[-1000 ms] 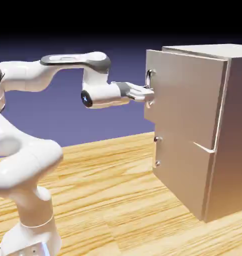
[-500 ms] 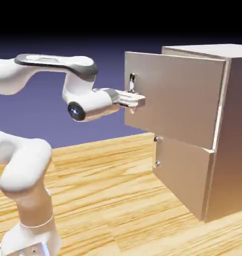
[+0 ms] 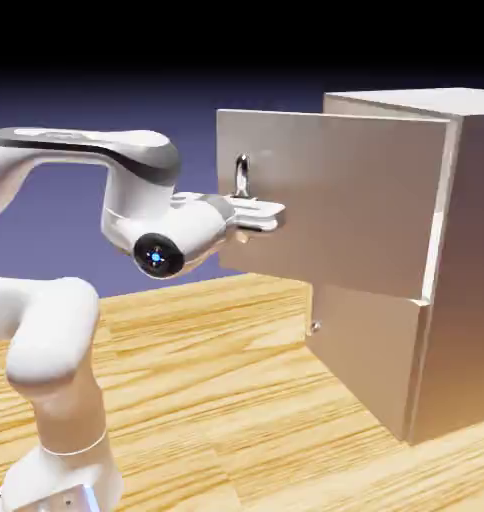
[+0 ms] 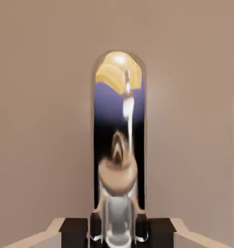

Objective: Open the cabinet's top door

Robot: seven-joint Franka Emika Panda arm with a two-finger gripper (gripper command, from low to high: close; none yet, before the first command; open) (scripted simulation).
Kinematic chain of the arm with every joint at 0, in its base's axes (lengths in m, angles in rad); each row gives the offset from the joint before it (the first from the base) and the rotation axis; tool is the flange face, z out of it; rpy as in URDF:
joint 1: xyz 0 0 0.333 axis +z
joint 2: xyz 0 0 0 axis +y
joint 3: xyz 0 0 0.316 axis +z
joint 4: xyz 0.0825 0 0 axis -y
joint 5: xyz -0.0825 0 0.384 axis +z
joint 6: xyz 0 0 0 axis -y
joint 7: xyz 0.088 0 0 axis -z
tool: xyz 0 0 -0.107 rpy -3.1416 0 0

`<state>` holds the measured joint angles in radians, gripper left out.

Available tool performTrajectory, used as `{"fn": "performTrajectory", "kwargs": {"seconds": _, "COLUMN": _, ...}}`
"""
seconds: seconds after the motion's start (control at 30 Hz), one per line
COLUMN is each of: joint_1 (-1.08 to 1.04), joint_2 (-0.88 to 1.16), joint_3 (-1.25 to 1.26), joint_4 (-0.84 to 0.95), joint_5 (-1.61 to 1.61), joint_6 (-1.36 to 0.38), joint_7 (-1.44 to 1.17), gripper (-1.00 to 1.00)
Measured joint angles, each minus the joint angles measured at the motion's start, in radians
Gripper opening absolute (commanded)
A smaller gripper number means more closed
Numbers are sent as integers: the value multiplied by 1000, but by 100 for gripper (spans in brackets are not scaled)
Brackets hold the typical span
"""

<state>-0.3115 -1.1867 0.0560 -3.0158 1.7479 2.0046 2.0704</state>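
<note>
On the wooden table (image 3: 236, 400), in the exterior view, stands the cabinet (image 3: 466, 270), at the picture's right side. Tall, boxy and beige-grey. Swung out from the cabinet's upper front: the door (image 3: 336, 200), hinged at its right edge, with its free edge pointing left, well away from the cabinet body. Below the door, the shorter panel (image 3: 371, 350), flat against the cabinet, with a small silver knob near its left edge. Near the door's free edge, a little silver loop handle (image 3: 242, 176), standing upright. Right at that handle, the gripper (image 3: 254, 213), on the end of the white arm (image 3: 86, 160) that reaches over from the left. Fingers level and close together, touching the lower part of the handle. Looks like a tight hold on the handle, though the pinch itself is small and hard to see from here.

In the hand view, filling almost everything: the door (image 4: 46, 121), very close, smooth and beige. In the middle, the handle (image 4: 120, 140), a shiny arch, mirroring bits of wood, blue backdrop and the gripper. At the bottom edge, the gripper (image 4: 119, 230), its dark fingertips (image 4: 95, 227) pressed in on both sides of the handle's foot. Narrow gap, filled by the handle. Along the far right, a thin blue strip of backdrop past the door's edge.
</note>
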Motion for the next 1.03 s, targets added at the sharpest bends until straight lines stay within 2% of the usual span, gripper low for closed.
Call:
{"fn": "performTrajectory", "kwargs": {"seconds": 0.2, "joint_1": -48, "joint_2": 66, "joint_3": -217, "joint_4": 33, "joint_5": -254, "joint_6": -192, "joint_7": -17, "gripper": -100}}
{"fn": "performTrajectory", "kwargs": {"seconds": 0.4, "joint_1": -55, "joint_2": 219, "joint_3": -435, "joint_4": 139, "joint_5": -496, "joint_6": -402, "joint_7": -69, "gripper": -100}}
{"fn": "performTrajectory", "kwargs": {"seconds": 0.7, "joint_1": 72, "joint_2": 541, "joint_3": -732, "joint_4": 426, "joint_5": -763, "joint_6": -743, "joint_7": -188, "gripper": -100}}
{"fn": "performTrajectory", "kwargs": {"seconds": 1.03, "joint_1": 258, "joint_2": 903, "joint_3": -986, "joint_4": 763, "joint_5": -879, "joint_6": -1106, "joint_7": -367, "gripper": -100}}
